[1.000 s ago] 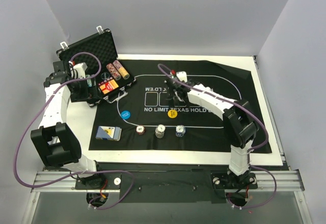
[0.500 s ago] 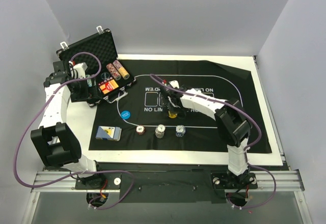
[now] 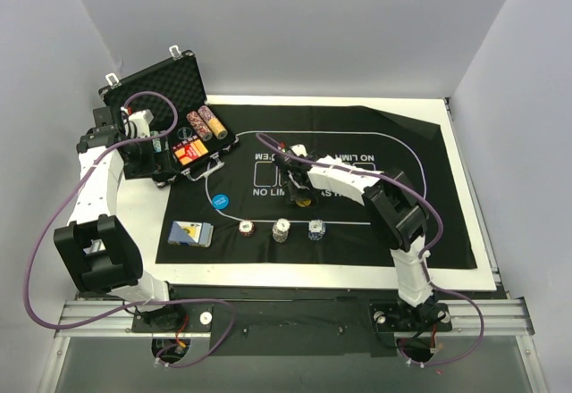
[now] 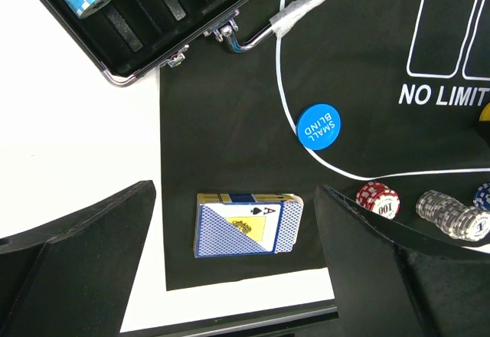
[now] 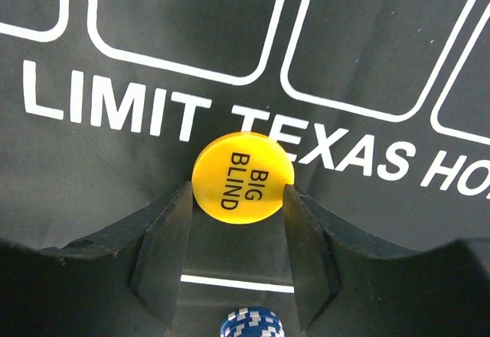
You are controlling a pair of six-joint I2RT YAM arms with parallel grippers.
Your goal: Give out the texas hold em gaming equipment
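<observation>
Since one second ago, the right arm has swung left and down across the black felt mat (image 3: 402, 232). The right gripper (image 5: 236, 190) has narrowed from wide to a close bracket on the yellow BIG BLIND button (image 5: 243, 175).

1. Present state. The button lies flat on the mat, over the printed words LIMIT TEXAS. One finger touches each side of its rim. The frames do not show how firm the hold is.
2. Step in hand, as judged: pick up the button for placement.
   - Keep the fingertips low against the mat. The disc is thin and likely to slip out from a high pinch.
   - Keep the rim centred between the pads, then complete the squeeze before lifting.
   - Lift straight up. The blue-and-white chip stack (image 5: 249, 325) stands just nearside of the fingers.
3. The left gripper (image 4: 236, 190) hangs wide open and holds nothing, above the deck of blue-backed cards (image 4: 246, 224).
4. The blue SMALL BLIND button (image 4: 318, 125) rests on the white oval line.
</observation>
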